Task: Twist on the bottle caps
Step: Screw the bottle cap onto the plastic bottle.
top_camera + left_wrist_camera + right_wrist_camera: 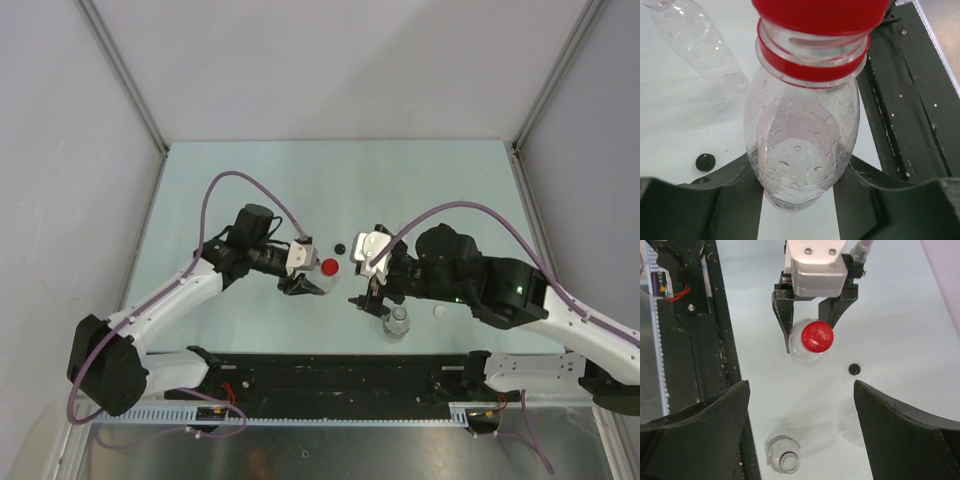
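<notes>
We see the left gripper clamped on a small clear plastic bottle, fingers pressed to both sides of its body. The round red plastic screw cap sits on its neck. Only the left wrist cam shows bare thread between that cap and the red collar ring below it.

The right gripper has its jaws wide apart w/ nothing between them. It hangs just right of the held bottle, facing it.

The right wrist cam looks straight down the open mouth of a second clear plastic bottle w/o cap. It stands upright near the black base rail, just near-side of the right gripper.

The left wrist cam and, in part, the right one show a third clear bottle standing upright; the top cam doesn't show it, the right arm covers that spot.

The small black round cap lies on the pale green table, just far of the red cap. The small whitish round cap lies right of the second bottle, close by the right arm.

Both grippers work at mid-table, close to the near rail. Side walls and far wall stand well apart from them.
</notes>
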Motion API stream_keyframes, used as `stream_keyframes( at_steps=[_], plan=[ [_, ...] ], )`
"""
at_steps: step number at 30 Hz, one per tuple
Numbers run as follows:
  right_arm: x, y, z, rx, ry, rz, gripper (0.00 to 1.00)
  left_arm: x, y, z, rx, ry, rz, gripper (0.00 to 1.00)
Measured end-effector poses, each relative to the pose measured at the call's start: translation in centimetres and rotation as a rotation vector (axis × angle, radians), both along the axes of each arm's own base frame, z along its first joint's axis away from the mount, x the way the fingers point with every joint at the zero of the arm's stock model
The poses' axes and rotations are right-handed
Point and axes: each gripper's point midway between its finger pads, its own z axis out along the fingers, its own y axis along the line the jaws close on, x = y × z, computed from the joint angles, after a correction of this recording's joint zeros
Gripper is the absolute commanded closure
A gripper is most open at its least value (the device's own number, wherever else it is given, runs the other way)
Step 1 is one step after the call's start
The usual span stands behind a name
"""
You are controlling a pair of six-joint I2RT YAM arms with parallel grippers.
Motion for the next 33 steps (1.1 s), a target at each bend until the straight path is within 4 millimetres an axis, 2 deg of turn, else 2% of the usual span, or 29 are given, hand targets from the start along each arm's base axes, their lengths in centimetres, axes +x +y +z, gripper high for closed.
stream_keyframes(
  at_steps=[6, 15, 25, 30, 33],
  plan=[
    [0.4, 1.5, -1.2, -0.074, -0.077, 0.096, 0.26, -1.1, 0.6, -1.8, 0.032, 0.001, -0.026, 0.47],
    [0.9, 4.0, -4.1, -0.148, -0.058, 0.181, 0.3, -1.8, 0.8, -1.7, 0.03, -0.067, -0.049, 0.47],
    [0.7, 5.1, -3.6, -0.1, -0.056, 0.227, 0.36, -1.9, 0.7, -1.8, 0.036, -0.073, -0.057, 0.48],
    [0.8, 5.5, -4.3, -0.116, -0.034, 0.226, 0.38, -2.0, 0.8, -1.9, 0.039, -0.068, -0.057, 0.48],
    [0.9, 5.7, -4.9, -0.129, -0.018, 0.219, 0.44, -2.0, 0.8, -1.9, 0.04, -0.067, -0.057, 0.48]
  ],
)
